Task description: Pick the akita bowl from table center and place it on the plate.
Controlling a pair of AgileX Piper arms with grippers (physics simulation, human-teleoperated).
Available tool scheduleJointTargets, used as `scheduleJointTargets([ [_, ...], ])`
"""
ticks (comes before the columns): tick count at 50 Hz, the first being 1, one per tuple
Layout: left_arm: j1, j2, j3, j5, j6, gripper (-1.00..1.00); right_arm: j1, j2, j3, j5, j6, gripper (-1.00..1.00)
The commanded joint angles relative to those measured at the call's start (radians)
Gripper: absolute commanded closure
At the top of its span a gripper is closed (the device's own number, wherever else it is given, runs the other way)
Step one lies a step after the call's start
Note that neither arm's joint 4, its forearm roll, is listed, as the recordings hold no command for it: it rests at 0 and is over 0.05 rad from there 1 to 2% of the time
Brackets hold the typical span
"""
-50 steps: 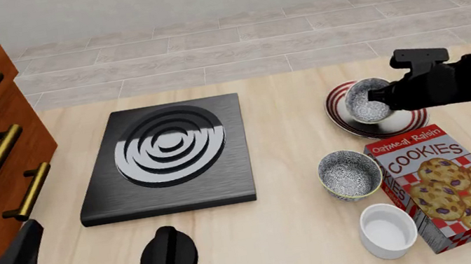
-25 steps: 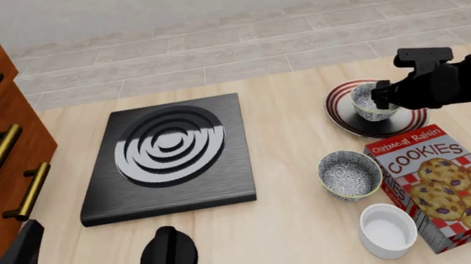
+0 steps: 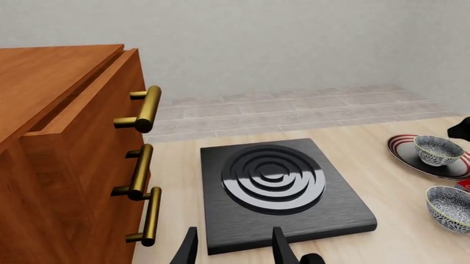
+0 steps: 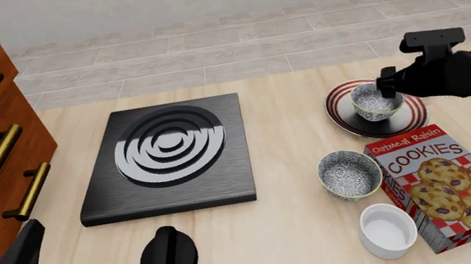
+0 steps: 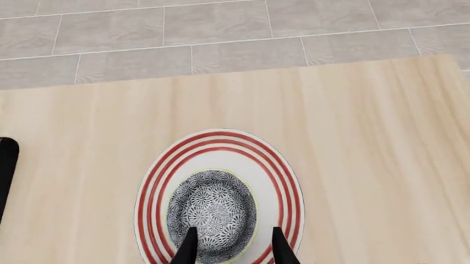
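At about two o'clock on the worktop (image 4: 308, 234), the right tool (image 5: 231, 245) hangs with its fingers spread to either side of the akita bowl's (image 4: 374, 100) near rim; whether they touch it is unclear. That bowl sits upright on the plate (image 4: 409, 120), with a second patterned bowl (image 4: 349, 173) toward five o'clock beside the cookie box (image 4: 452, 183). At seven o'clock the left tool (image 3: 233, 248) hovers released by the black hob (image 4: 167, 158).

Glazed ceramic akita bowl (image 4: 374, 101) and plate (image 4: 349, 124); pale matt wooden table (image 4: 299, 235).
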State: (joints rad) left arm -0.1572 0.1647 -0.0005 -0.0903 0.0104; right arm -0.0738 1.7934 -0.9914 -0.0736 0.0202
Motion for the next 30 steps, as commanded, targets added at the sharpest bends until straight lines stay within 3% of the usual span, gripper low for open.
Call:
scheduleJointTargets([
  [1, -0.001, 0.004, 0.0, -0.001, 0.001, -1.0, 0.015, -0.129, 0.065, -0.005, -0.049, -1.0],
  [5, -0.003, 0.006, 0.0, -0.003, 0.002, -1.0, 0.025, -0.172, 0.104, -0.026, -0.053, -1.0],
  [8, -0.005, -0.002, -0.001, 0.005, 0.003, -1.0, 0.018, -0.231, 0.165, -0.073, -0.15, -1.0],
  [9, -0.004, 0.001, 0.0, 0.001, 0.003, -1.0, 0.047, -0.257, 0.185, -0.076, -0.082, -1.0],
  [17, -0.003, -0.003, 0.0, 0.006, 0.003, -1.0, 0.081, -0.399, 0.292, -0.12, -0.064, -1.0],
  [30, -0.004, -0.005, 0.0, 0.013, 0.006, -1.0, 0.134, -0.734, 0.425, -0.063, -0.008, -1.0],
])
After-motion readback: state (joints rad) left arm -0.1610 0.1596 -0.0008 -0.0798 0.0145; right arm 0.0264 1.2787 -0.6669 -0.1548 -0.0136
